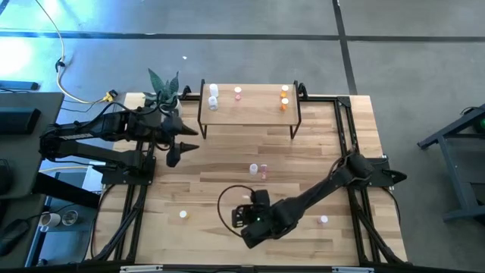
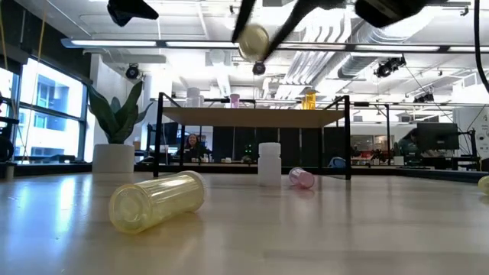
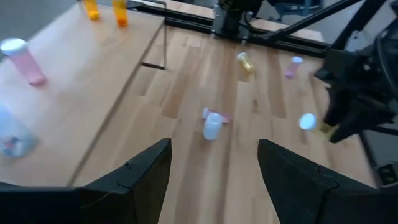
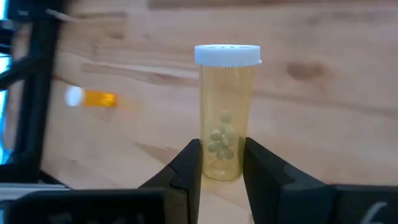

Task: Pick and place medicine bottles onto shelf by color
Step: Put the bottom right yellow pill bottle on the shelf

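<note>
The shelf stands at the table's far side. It bears two white bottles, a pink one and two orange ones. My right gripper, over the table's near middle, is shut on a pale yellow bottle. The low view shows that bottle high up. My left gripper hangs open and empty before the shelf's left end. A white bottle stands mid-table on its base, and a pink one lies beside it. My right gripper pinches the pale yellow bottle's lower body, near its base, between its two fingers. The bottle sticks out past the fingertips, its white cap farthest from the gripper. It is lifted clear of the table.
A pale yellow bottle lies on its side near the front left. A pink bottle sits at the near right. A pale yellow one lies beyond it. A potted plant stands left of the shelf. Bare wood lies before the shelf.
</note>
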Tool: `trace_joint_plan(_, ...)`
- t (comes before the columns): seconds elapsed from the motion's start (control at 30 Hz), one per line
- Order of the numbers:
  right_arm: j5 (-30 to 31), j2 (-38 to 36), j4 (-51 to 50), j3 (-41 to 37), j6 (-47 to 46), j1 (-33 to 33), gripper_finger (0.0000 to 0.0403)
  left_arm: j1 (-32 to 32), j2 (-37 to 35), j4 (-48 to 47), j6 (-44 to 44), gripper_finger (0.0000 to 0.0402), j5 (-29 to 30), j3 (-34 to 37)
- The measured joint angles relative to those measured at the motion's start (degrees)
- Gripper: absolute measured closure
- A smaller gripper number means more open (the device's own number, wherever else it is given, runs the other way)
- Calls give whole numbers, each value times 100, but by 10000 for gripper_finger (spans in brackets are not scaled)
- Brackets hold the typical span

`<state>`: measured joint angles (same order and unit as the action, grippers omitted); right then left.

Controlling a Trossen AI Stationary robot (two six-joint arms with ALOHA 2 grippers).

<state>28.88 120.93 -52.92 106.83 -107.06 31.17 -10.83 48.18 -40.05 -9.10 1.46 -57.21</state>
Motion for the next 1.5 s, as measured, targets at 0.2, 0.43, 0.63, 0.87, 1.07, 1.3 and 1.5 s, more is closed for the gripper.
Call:
trace_joint_plan(0.2, 491, -335, 138, 0, 757, -83, 323, 0, 0, 34, -141, 174, -499, 0)
trace_joint_plan(0.43, 1069, -662, 338, 2, 1771, -211, 324, 0, 2, 312, -292, 174, -641, 0)
trace_joint_plan(0.63, 1331, -933, 840, 2, 3165, -409, 324, 0, 2, 904, -281, 174, -641, 0)
trace_joint_plan(0.87, 1351, -1301, 1499, 4, 4996, -795, 324, -1, 2, 1679, -276, 174, -641, 0)
trace_joint_plan(1.07, 1121, -1678, 2289, 4, 6797, -1149, 324, 0, 12, 2096, -276, 174, -641, 0)
trace_joint_plan(1.3, 298, -2026, 3014, 4, 8666, -1562, 324, -2, 247, 2729, -308, 174, -646, -1)
trace_joint_plan(1.5, -677, -2185, 3133, 4, 9659, -1968, 324, -2, 589, 3511, -426, 174, -1036, 0)
